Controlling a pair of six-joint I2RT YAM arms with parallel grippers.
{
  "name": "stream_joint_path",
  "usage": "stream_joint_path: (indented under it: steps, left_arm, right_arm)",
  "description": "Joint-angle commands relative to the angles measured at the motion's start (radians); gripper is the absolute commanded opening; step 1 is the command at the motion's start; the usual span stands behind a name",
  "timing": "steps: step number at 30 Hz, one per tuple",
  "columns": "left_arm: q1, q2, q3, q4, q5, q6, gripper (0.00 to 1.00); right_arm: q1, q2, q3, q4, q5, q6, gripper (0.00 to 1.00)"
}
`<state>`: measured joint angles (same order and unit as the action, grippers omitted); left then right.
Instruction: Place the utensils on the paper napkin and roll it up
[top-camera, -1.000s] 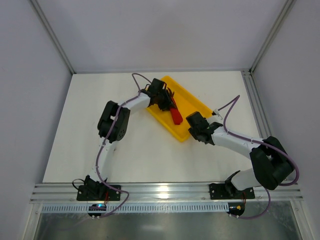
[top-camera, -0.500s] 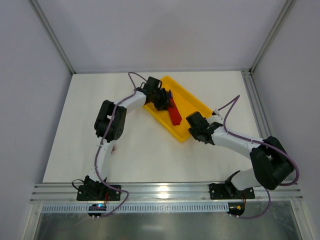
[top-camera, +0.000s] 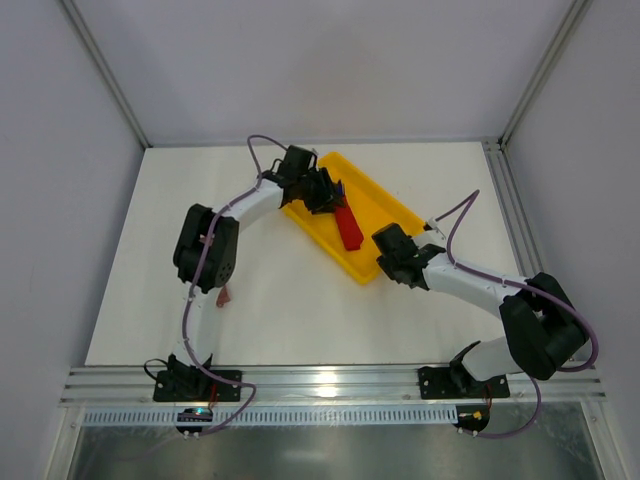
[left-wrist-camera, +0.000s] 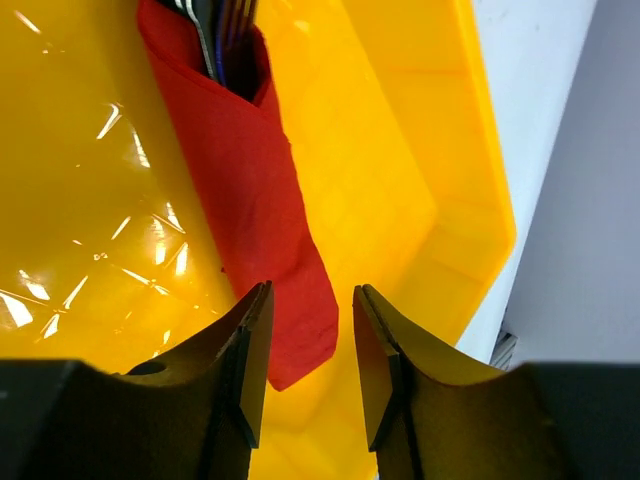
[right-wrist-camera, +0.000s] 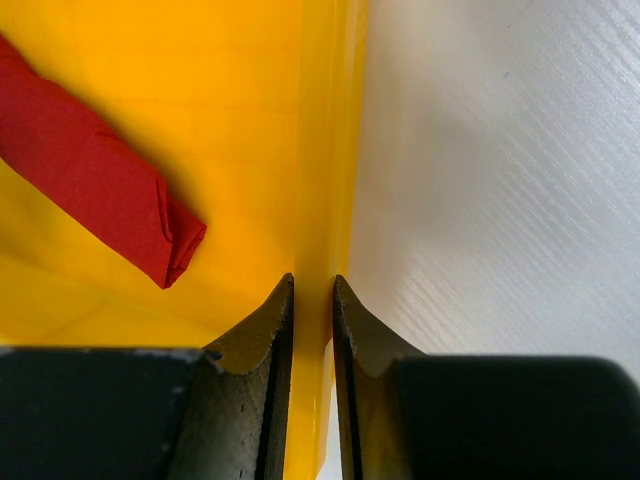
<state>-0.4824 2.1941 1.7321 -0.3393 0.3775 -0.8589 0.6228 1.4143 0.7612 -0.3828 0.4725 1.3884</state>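
The paper napkin (top-camera: 349, 228) is a red roll lying in the yellow tray (top-camera: 388, 205). In the left wrist view the roll (left-wrist-camera: 245, 180) runs up the tray floor (left-wrist-camera: 400, 150), and the dark ends of the utensils (left-wrist-camera: 222, 28) poke out of its far end. My left gripper (left-wrist-camera: 310, 305) is open just above the roll's near end, gripping nothing; from above it (top-camera: 322, 192) sits at the roll's upper end. My right gripper (right-wrist-camera: 312, 290) is shut on the tray's rim (right-wrist-camera: 322, 150), at the tray's near corner (top-camera: 383, 268). The roll's end (right-wrist-camera: 95, 175) lies left of it.
A small brownish-red block (top-camera: 222, 296) lies on the white table beside the left arm. Metal frame posts and grey walls close in the table at the back and sides. An aluminium rail runs along the near edge.
My left gripper has opened, let go of the rolled napkin and drawn back to the upper left. The roll stays in the tray. The right arm has not moved.
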Motion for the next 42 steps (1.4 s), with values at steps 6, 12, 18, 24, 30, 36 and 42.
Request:
stream_joint_path:
  steps: [6, 12, 18, 24, 30, 36, 42]
  left_arm:
    - [-0.013, -0.024, -0.092, 0.227, 0.207, 0.018, 0.36]
    - [-0.030, 0.048, -0.137, 0.326, 0.287, 0.020, 0.36]
    - [-0.028, 0.085, -0.157, 0.306, 0.274, 0.052, 0.36]
    - [-0.028, 0.066, -0.184, 0.335, 0.287, 0.055, 0.36]
    - [-0.028, -0.016, -0.172, 0.324, 0.313, 0.052, 0.39]
    - [-0.002, -0.170, -0.187, 0.310, 0.291, 0.054, 0.43]
    - [0.030, -0.362, -0.210, 0.212, 0.193, 0.102, 0.46]
  right_arm:
    - [0.008, -0.006, 0.036, 0.027, 0.021, -0.020, 0.04]
    - [0.009, 0.011, 0.046, 0.028, 0.015, -0.031, 0.04]
    - [0.009, 0.008, 0.038, 0.033, 0.021, -0.029, 0.04]
    - [0.009, 0.009, 0.043, 0.035, 0.021, -0.034, 0.04]
    - [0.009, 0.009, 0.059, 0.039, 0.025, -0.048, 0.05]
    - [0.008, 0.012, 0.141, 0.036, -0.001, -0.163, 0.37]
    - [0.005, -0.106, 0.110, -0.013, -0.063, -0.268, 0.63]
